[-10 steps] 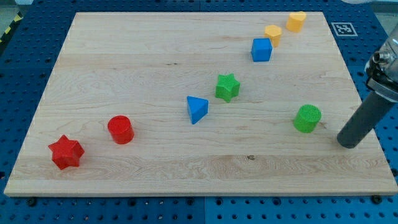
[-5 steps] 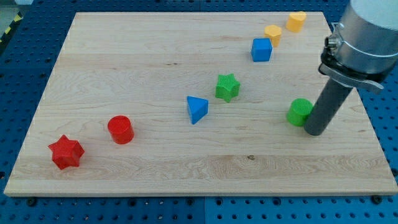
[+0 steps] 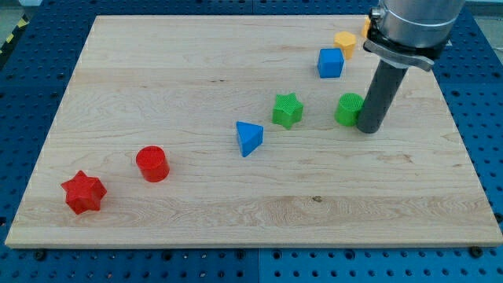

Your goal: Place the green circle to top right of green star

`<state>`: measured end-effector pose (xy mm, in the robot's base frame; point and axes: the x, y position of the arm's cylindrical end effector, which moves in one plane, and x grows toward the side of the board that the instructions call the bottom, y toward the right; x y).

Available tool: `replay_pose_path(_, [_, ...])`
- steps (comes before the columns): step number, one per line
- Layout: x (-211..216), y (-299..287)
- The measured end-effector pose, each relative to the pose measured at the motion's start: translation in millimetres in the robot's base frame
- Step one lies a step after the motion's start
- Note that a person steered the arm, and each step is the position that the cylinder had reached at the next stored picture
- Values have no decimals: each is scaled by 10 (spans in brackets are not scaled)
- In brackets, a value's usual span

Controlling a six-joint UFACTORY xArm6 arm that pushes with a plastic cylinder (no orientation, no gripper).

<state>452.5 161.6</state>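
Observation:
The green circle point(image 3: 347, 108) stands on the wooden board to the right of the green star point(image 3: 288, 109), about level with it, a gap between them. My tip point(image 3: 368, 128) is down on the board, touching the circle's right side. The rod partly hides the circle's right edge.
A blue cube point(image 3: 331, 62) lies above the green pair, with a yellow block point(image 3: 344, 42) beyond it and another yellow block mostly hidden behind the arm. A blue triangle point(image 3: 248, 137) lies lower left of the star. A red circle point(image 3: 152, 163) and red star point(image 3: 84, 192) sit at lower left.
My tip swept from the board's right edge up and to the left, pushing the green circle up-left to beside the green star. Other blocks have not moved.

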Motion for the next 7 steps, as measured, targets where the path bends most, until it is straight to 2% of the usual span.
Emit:
replay_pose_path(3, [-534,-126])
replay_pose_path(7, [-619,-253])
